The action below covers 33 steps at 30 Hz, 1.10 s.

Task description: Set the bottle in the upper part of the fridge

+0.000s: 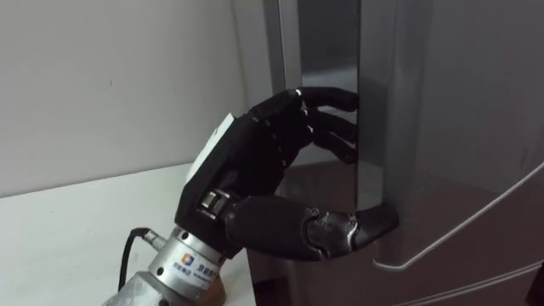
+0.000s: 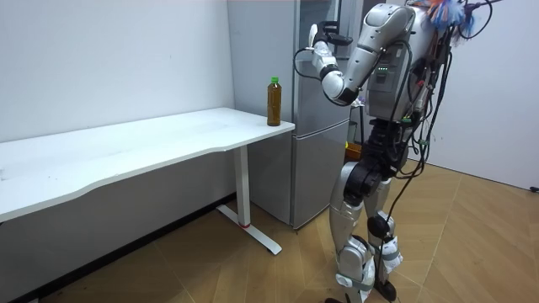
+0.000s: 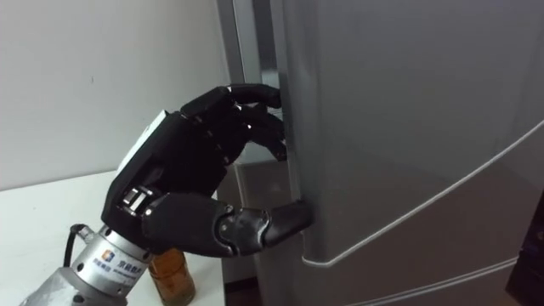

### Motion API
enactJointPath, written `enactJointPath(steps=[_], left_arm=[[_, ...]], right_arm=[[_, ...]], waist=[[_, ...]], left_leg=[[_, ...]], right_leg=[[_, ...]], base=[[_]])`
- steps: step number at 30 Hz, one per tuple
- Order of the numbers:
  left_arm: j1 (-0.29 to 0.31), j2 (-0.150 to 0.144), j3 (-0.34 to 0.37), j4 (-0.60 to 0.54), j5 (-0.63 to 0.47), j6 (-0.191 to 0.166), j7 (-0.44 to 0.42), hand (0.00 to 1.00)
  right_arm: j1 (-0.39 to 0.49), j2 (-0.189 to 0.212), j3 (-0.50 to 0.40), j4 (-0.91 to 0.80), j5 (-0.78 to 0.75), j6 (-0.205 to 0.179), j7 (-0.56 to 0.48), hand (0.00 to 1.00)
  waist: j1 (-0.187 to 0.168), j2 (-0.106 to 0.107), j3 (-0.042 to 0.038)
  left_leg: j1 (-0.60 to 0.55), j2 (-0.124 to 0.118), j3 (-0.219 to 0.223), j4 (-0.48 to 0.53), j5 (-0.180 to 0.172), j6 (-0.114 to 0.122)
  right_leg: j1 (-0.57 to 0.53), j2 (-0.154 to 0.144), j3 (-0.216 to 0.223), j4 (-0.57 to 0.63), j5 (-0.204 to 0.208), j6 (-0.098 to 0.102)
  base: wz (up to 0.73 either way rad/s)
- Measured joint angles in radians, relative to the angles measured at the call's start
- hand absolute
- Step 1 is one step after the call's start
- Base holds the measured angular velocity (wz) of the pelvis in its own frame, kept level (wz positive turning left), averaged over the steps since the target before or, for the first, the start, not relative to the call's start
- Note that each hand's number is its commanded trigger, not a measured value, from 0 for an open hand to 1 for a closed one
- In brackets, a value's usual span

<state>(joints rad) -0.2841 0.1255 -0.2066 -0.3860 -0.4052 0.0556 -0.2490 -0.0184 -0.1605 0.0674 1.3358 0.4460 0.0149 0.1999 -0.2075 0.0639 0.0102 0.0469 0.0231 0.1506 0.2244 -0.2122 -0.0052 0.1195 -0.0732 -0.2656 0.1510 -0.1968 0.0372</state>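
Brown bottle (image 2: 274,101) with green cap is stood upright on the white worktop's (image 2: 126,151) corner, at nine o'clock of the grey fridge (image 2: 312,160) in the room view, left hand (image 1: 272,170) is raised at the bottle's two o'clock, fingers (image 1: 327,98) are hooked round the upper door's (image 1: 450,127) edge, thumb is pressed on its front.

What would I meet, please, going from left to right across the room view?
Table → bottle → fridge. The left hand, curled on the fridge door's edge, overlaps the fridge, so I leave it out of the order.
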Motion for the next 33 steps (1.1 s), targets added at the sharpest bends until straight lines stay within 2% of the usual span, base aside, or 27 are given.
enactJointPath(steps=[9,18,25,33], left_arm=[[0.0,0.002,-0.045,0.002,-0.047,-0.009,-0.037,0.0],[0.0,-0.021,-0.124,0.0,-0.049,-0.021,-0.068,0.0],[0.0,0.007,-0.133,0.003,-0.051,0.026,-0.117,0.0],[0.0,0.015,-0.133,0.003,-0.051,0.034,-0.125,0.0]], right_arm=[[0.005,-0.006,0.03,-0.009,0.029,0.001,-0.001,0.0],[0.005,-0.005,0.029,-0.008,0.029,0.0,-0.008,0.0],[0.006,-0.005,0.026,-0.008,0.033,-0.001,-0.011,0.0],[0.007,-0.005,0.027,-0.013,0.034,-0.001,-0.008,0.0]], waist=[[-0.001,0.002,-0.0012],[-0.008,0.006,0.0005],[-0.011,0.009,0.0016],[-0.012,0.006,0.0027]], left_leg=[[0.012,0.001,0.016,-0.001,0.0,0.0],[0.017,0.002,0.017,-0.003,0.0,0.0],[0.017,0.006,0.021,-0.002,0.0,0.0],[0.02,0.006,0.039,-0.002,0.0,0.0]], right_leg=[[0.003,0.0,0.017,0.002,0.004,0.001],[0.002,0.001,0.02,0.001,0.005,0.001],[0.001,0.005,0.028,0.002,0.006,-0.001],[-0.001,0.004,0.044,0.001,0.006,-0.001]], base=[[-0.05],[-0.02],[-0.01],[-0.06]])
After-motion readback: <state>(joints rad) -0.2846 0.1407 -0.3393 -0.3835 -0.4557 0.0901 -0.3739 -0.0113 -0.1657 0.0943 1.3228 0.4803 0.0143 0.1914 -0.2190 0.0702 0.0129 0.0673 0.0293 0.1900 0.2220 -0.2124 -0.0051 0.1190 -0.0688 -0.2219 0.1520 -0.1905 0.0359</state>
